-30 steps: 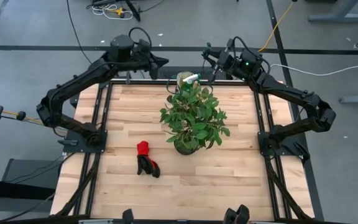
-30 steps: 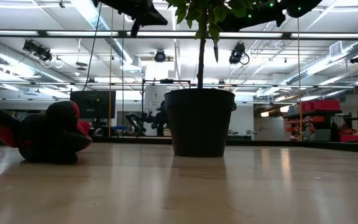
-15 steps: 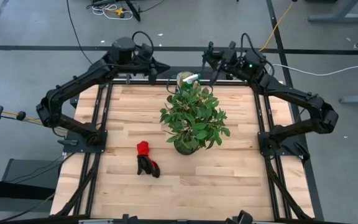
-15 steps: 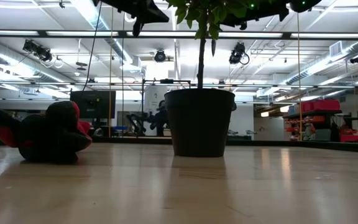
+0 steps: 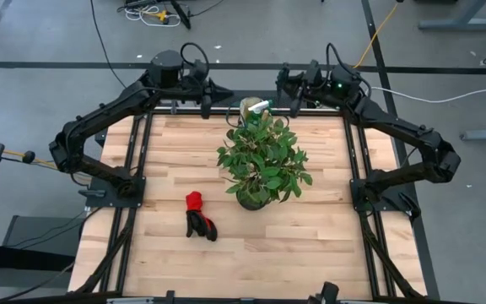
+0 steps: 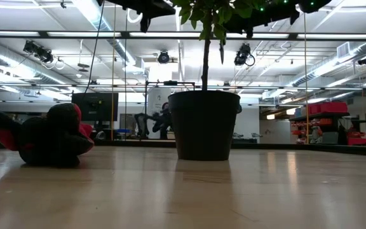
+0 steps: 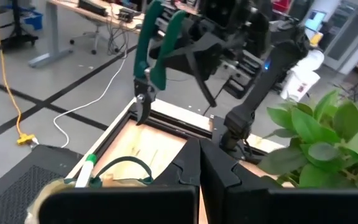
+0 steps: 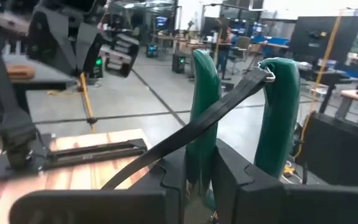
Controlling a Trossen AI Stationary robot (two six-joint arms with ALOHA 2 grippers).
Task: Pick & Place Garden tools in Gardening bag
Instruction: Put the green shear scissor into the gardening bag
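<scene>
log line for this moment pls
right end effector: shut on pruning shears | left end effector: shut, empty | gloves: on table

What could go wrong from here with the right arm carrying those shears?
1. The right claw pinches only one green handle of the pruning shears; they hang blade-down and could swing or slip.
2. The gardening bag sits right behind the potted plant, whose leaves overlap it; the shears may snag foliage or miss the opening.
3. The left claw, shut, hovers close by the bag, so the arms could collide there.
</scene>
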